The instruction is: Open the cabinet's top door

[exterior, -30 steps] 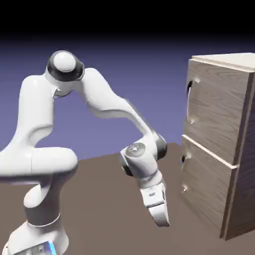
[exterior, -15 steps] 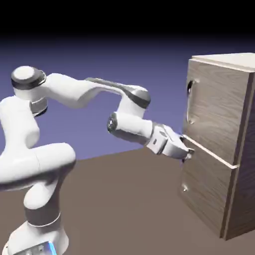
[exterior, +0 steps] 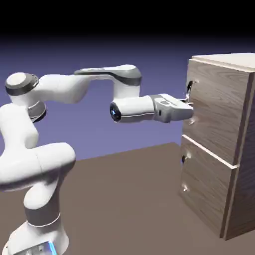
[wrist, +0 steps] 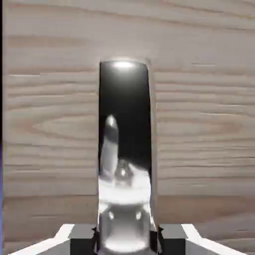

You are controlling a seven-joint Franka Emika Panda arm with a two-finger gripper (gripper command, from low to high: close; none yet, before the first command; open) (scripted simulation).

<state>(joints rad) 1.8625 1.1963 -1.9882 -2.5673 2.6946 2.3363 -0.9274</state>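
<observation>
The light-brown wood-grain cabinet (exterior: 242,149) stands at the exterior view's right. Its top door (exterior: 214,109) lies flush with the cabinet front, and a slim curved metal handle (exterior: 189,92) runs along its left edge. My gripper (exterior: 190,107) reaches out level and meets that handle at about its mid height. In the hand view the shiny handle (wrist: 124,124) rises between the two grey fingertips (wrist: 82,238), which press against its sides. The gripper (wrist: 124,241) is shut on the handle, with wood grain filling the rest of that view.
Under the top door sits the shorter lower door (exterior: 204,189) with small knobs (exterior: 183,159) on its left edge. The brown table (exterior: 124,199) stretches from the robot's base to the cabinet's foot.
The arm swung up from low over the table, passed the seam between the two doors, and now holds the hand level at the top door's handle. The door has not moved.
</observation>
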